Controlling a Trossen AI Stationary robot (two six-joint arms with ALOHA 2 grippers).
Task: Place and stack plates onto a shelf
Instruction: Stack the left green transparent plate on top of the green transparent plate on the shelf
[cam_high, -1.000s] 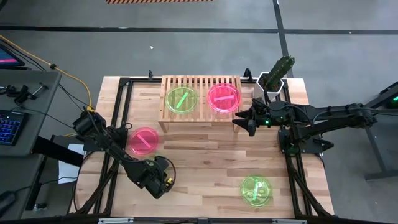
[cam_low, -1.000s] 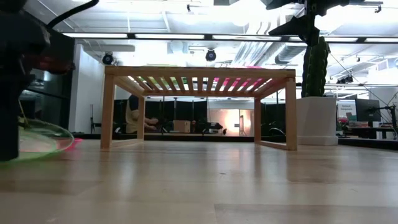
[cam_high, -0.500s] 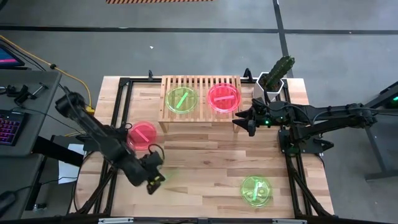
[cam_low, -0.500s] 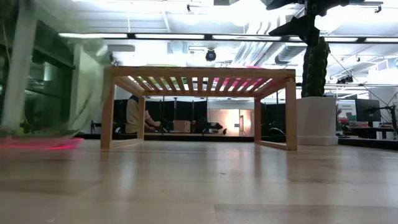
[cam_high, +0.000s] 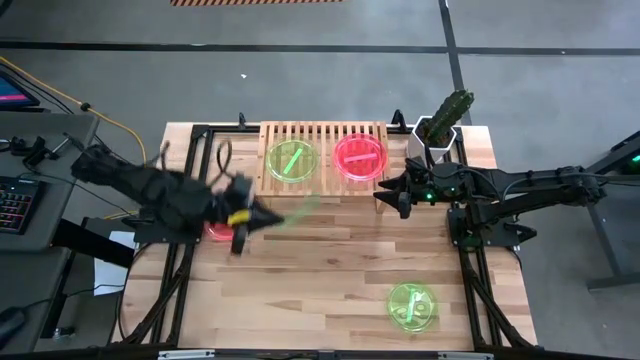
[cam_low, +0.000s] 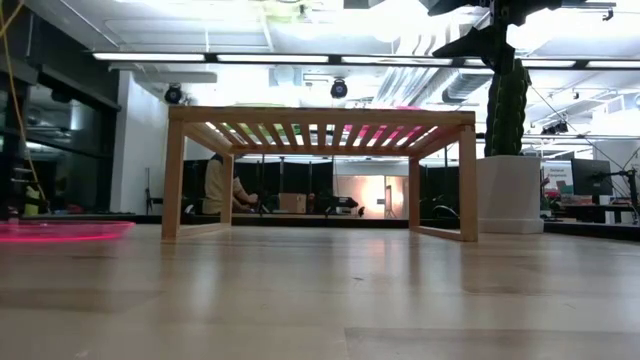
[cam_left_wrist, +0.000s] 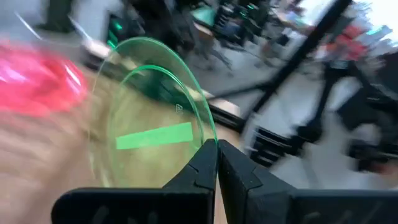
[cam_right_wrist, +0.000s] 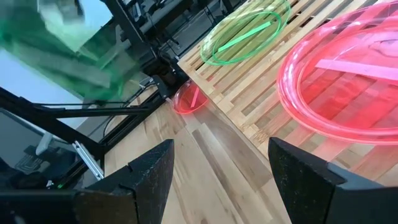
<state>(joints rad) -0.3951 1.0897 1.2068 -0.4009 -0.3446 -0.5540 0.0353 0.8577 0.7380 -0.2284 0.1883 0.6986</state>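
My left gripper (cam_high: 248, 216) is above the table's left half, in front of the shelf, shut on a neon green plate (cam_left_wrist: 149, 137) that shows as a green blur (cam_high: 292, 208) in the high view. A pink plate (cam_high: 214, 230) lies flat on the table beneath that arm. The bamboo shelf (cam_high: 325, 185) carries a green plate (cam_high: 292, 160) and a pink plate (cam_high: 360, 157) on its slatted top. Another green plate (cam_high: 412, 307) lies near the table's near right corner. My right gripper (cam_high: 390, 197) hovers open beside the shelf's right end. My left gripper pinches the green plate's rim (cam_left_wrist: 208, 132) between its two fingers (cam_left_wrist: 198, 165). The fingers point roughly level toward the table's right. The plate is lifted clear of the table and stands tilted beyond the fingertips.
A potted cactus (cam_high: 445, 118) stands at the far right corner, next to the shelf. Black frame rails (cam_high: 470, 270) run along the table's sides. Bare planks (cam_high: 330, 260) lie between the shelf and the near edge. A desk with a keyboard (cam_high: 15, 205) is left of the table.
My left gripper, shut on the green plate, has risen from the near left of the table and swung quickly toward the far edge and the shelf. The plate has been lifted clear of the table. The right arm has stayed still.
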